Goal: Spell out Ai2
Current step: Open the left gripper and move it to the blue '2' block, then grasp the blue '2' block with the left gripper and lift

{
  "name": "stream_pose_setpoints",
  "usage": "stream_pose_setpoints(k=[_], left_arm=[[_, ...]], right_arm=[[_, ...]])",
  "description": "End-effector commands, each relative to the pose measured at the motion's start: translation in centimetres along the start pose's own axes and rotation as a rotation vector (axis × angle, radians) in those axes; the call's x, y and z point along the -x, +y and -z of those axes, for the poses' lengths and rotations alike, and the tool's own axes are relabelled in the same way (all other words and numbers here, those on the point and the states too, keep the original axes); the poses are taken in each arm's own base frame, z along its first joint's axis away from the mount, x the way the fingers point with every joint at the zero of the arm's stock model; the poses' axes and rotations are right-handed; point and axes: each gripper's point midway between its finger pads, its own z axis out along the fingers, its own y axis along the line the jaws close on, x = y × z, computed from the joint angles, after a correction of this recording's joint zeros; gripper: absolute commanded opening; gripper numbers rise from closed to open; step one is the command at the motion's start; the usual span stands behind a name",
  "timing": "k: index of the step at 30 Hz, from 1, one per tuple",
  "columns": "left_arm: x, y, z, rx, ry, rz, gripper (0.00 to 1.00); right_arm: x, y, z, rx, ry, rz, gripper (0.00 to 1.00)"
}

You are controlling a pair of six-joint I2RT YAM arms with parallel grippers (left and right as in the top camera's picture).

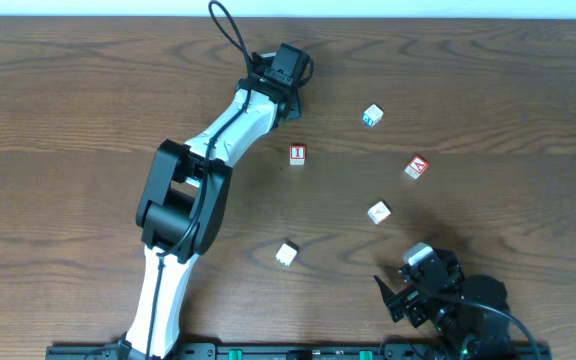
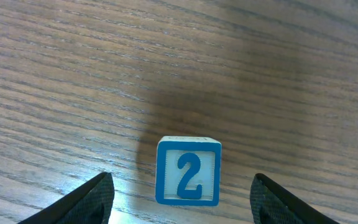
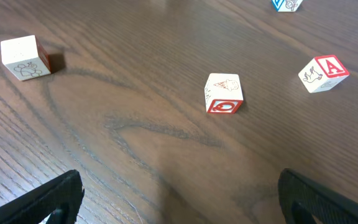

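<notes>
Left gripper (image 2: 182, 185) spread, blue 2 block (image 2: 188, 179) between fingers, untouched; right gripper (image 3: 180, 182) spread too, red A block (image 3: 324, 73) ahead.

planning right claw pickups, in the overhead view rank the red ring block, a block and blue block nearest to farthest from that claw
1. ring block: just beyond the right claw, mid table.
2. A block: farther out, off to the right side.
3. blue block: farthest, toward the table's far edge.
</notes>
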Motion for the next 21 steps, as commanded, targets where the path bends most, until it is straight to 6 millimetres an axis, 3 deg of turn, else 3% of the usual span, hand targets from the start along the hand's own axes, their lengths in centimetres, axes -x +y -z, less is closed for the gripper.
stream_pose_setpoints(k=[1,8,21], left_arm=[[0.0,0.3,-0.9,0.003,0.009,0.015,0.67],[-0.1,0.0,-1.0,-0.011,0.015,0.015,0.49],[-1.1,0.1,-2.1,-0.006,0.044,0.009,0.54]], right_arm=[[-0.4,0.1,-0.2,0.009,0.007,-0.020,0.99],[-0.4,0.1,-0.2,0.009,0.007,-0.019,0.99],[-0.4,0.1,-0.2,0.009,0.007,-0.020,0.99]])
